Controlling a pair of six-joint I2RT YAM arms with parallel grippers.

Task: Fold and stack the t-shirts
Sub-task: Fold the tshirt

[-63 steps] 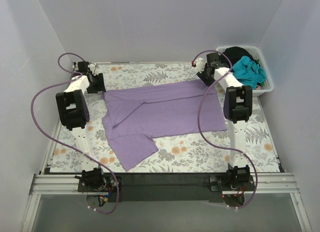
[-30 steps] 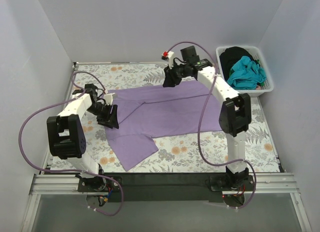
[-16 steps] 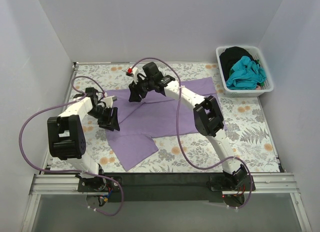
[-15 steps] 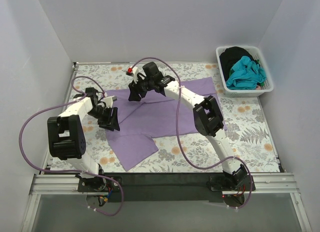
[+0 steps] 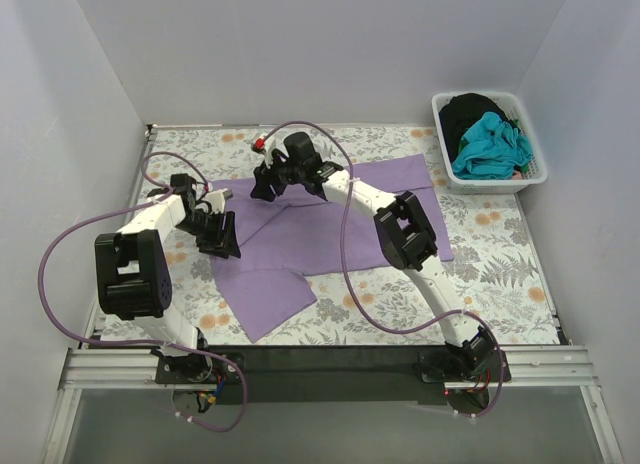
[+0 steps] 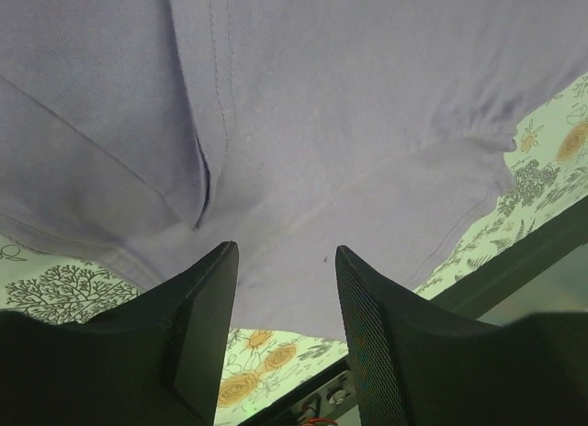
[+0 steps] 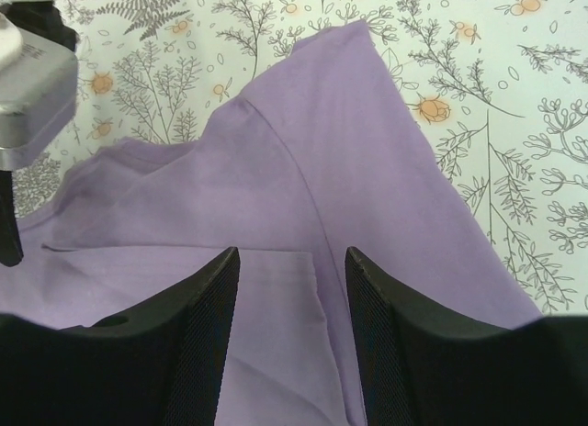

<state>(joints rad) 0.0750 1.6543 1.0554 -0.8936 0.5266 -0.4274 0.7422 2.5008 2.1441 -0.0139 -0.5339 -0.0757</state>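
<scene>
- Left gripper [image 5: 220, 234], jaws parted and empty, hovers at the left edge of the lavender t-shirt [image 5: 340, 224].
- The shirt lies mid-table [image 5: 500, 279], long axis running left to right.
- Right gripper [image 5: 265, 182], released and empty, is seemingly just above the shirt's far-left corner.

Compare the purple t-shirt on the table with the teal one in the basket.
The purple t-shirt is partly folded on the floral table cover; the teal t-shirt sits crumpled in the white basket. Purple shows a sleeve; teal's shape cannot be told. Both are plain cloth.
</scene>
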